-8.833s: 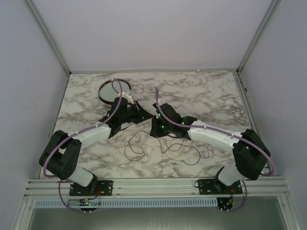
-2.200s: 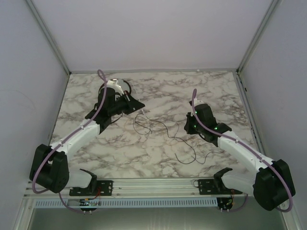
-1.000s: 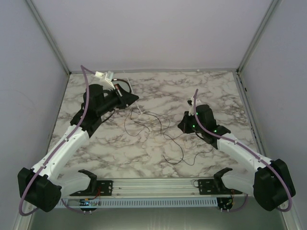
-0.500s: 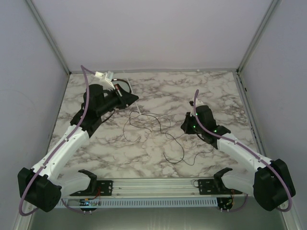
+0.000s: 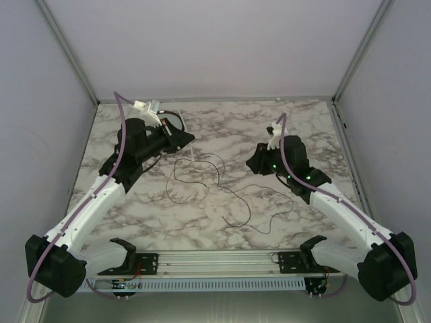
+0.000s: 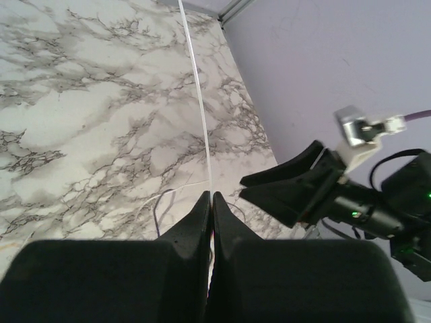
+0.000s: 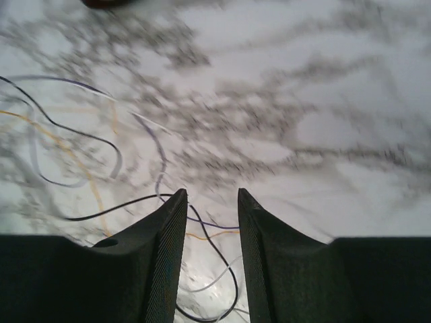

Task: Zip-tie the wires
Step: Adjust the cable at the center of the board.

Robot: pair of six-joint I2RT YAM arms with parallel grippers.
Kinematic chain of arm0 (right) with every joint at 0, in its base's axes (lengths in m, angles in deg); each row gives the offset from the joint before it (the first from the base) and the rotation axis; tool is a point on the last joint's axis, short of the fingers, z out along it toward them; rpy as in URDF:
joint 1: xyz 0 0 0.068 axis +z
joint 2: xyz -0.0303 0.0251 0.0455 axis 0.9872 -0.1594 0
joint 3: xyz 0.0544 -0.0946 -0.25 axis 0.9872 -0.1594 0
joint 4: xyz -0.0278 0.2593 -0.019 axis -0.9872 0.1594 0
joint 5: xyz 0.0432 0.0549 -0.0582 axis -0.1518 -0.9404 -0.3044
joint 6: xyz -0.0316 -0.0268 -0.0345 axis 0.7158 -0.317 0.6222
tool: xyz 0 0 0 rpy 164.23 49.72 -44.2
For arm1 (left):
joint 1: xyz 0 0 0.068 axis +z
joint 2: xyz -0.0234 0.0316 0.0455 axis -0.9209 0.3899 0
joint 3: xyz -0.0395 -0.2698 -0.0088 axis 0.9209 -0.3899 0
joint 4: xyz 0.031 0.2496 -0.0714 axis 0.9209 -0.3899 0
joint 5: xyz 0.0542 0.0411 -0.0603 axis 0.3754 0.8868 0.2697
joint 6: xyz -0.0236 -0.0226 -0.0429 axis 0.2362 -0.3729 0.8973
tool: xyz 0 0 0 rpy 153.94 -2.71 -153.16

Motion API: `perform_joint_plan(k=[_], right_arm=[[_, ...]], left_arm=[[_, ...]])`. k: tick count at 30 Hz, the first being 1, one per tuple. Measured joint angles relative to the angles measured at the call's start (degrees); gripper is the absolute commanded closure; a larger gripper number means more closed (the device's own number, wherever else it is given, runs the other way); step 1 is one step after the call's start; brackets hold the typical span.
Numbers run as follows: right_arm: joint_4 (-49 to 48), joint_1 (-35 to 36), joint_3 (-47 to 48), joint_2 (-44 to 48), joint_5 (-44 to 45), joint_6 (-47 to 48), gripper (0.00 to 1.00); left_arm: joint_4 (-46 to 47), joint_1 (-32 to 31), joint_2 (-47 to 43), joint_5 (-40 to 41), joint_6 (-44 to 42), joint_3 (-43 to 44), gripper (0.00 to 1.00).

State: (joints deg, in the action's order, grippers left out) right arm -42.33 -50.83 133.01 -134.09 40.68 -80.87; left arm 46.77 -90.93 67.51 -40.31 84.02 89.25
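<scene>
My left gripper (image 5: 188, 140) is shut on the white zip tie (image 6: 199, 101), which sticks straight out from the closed fingertips (image 6: 211, 196). In the top view the zip tie (image 5: 191, 153) points down toward the wires (image 5: 202, 172), thin dark strands looped on the marble table's middle. My right gripper (image 5: 251, 161) is open, high above the table. In the right wrist view several strands (image 7: 214, 235) cross between its fingers (image 7: 168, 229) without being pinched. The right gripper also shows in the left wrist view (image 6: 269, 192).
A round dark-rimmed dish (image 5: 176, 120) lies at the back left, partly behind my left gripper; its edge shows in the right wrist view (image 7: 108, 3). The wires trail toward the near middle (image 5: 244, 214). Metal frame posts and lilac walls ring the table (image 5: 303, 128).
My right gripper has lifted and swung toward the back, and the wire loops have shifted with it. The left arm has held still with the zip tie over the last second.
</scene>
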Motion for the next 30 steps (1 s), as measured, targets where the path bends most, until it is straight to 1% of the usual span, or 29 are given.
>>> perform_joint_plan(k=[2, 8, 11, 15, 17, 22, 27, 30], right_arm=[[-2.51, 0.28, 1.42, 1.36, -1.6, 0.26, 0.6], [-10.21, 3.02, 0.26, 5.09, -1.79, -0.11, 0.58], [-16.57, 5.01, -4.0, 7.61, -1.97, -0.07, 0.55], [-31.3, 10.82, -13.86, 8.68, -4.63, 0.22, 0.53], [-37.29, 14.8, -16.74, 6.1, -6.08, 1.05, 0.53], [-45.7, 21.35, -15.65, -3.32, -7.98, 5.33, 0.53], [-49.96, 23.69, -12.55, -10.45, -8.66, 10.97, 0.53], [-50.97, 23.82, -10.47, -13.57, -8.41, 13.42, 0.47]], left_arm=[[-0.04, 0.0, 0.02, 0.0, 0.0, 0.0, 1.0], [-1.31, 0.0, 0.04, 0.11, -0.24, 0.0, 1.0], [-1.95, 0.0, 0.04, 0.61, -0.48, 0.0, 1.0], [-2.49, 0.0, 0.04, 1.09, -0.57, 0.0, 1.0], [-2.73, 0.0, 0.04, 1.14, -0.57, 0.0, 1.0], [-2.93, 0.0, 0.04, 1.14, -0.57, 0.0, 1.0], [-2.95, 0.0, 0.02, 1.14, -0.55, 0.0, 1.0], [-2.95, 0.0, 0.02, 1.14, -0.5, 0.0, 1.0]])
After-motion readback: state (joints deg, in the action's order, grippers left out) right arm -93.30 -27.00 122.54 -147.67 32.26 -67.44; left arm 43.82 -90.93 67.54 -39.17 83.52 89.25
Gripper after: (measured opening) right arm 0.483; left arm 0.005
